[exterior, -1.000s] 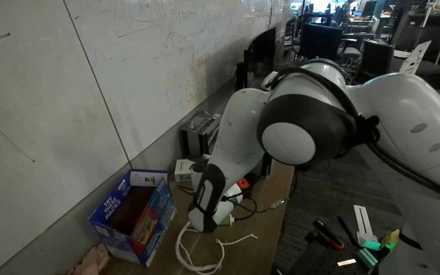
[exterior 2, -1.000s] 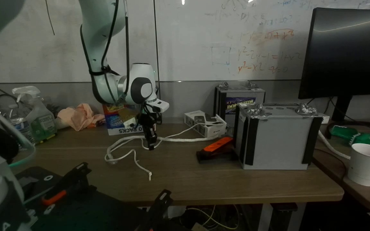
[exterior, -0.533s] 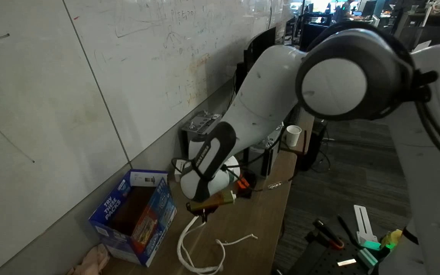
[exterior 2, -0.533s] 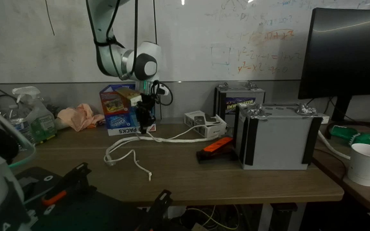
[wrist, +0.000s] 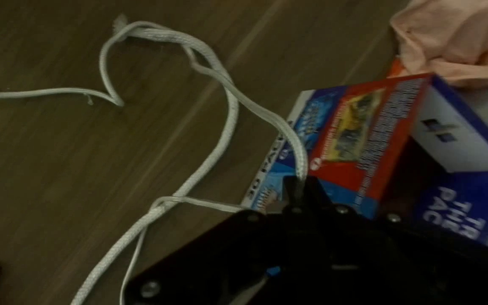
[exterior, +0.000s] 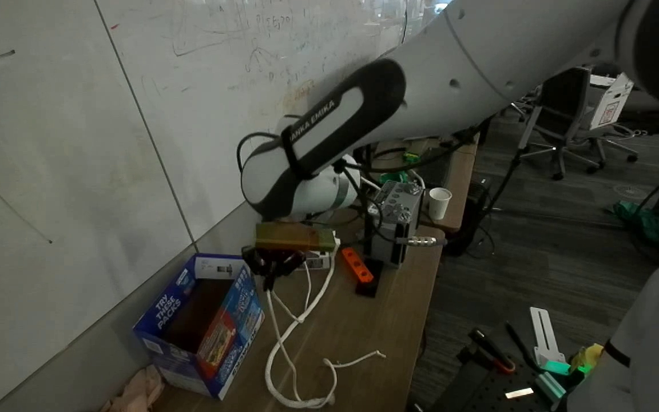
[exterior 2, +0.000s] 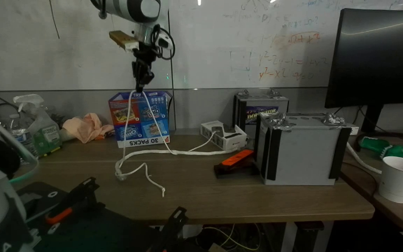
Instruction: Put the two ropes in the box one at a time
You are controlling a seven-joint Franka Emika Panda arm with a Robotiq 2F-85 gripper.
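Observation:
Pinched in my shut gripper [exterior 2: 139,89] is the thinner white rope [exterior 2: 154,119]; two strands of it hang from the fingertips down to the table, where its loose end trails. The thicker white rope [exterior 2: 201,152] lies on the tabletop, curving beside and across the thinner one. In the wrist view a strand of the thinner rope [wrist: 269,116] runs up into the jaws, and the thicker rope [wrist: 223,142] lies below. The blue box [exterior: 238,320] stands with its top open against the wall. In an exterior view my gripper [exterior: 269,287] hovers just beside its rim, above the table.
A small white device box [exterior 2: 231,139], an orange-and-black tool [exterior 2: 236,158] and a grey case [exterior 2: 303,150] stand along the table. A peach cloth [exterior 2: 87,127] and a spray bottle [exterior 2: 42,126] sit near the box. The whiteboard wall [exterior: 78,171] rises directly behind.
My gripper has risen well off the tabletop, drawing the middle of the thinner rope up with it. It has also shifted toward the box. The thicker rope and the box stay put.

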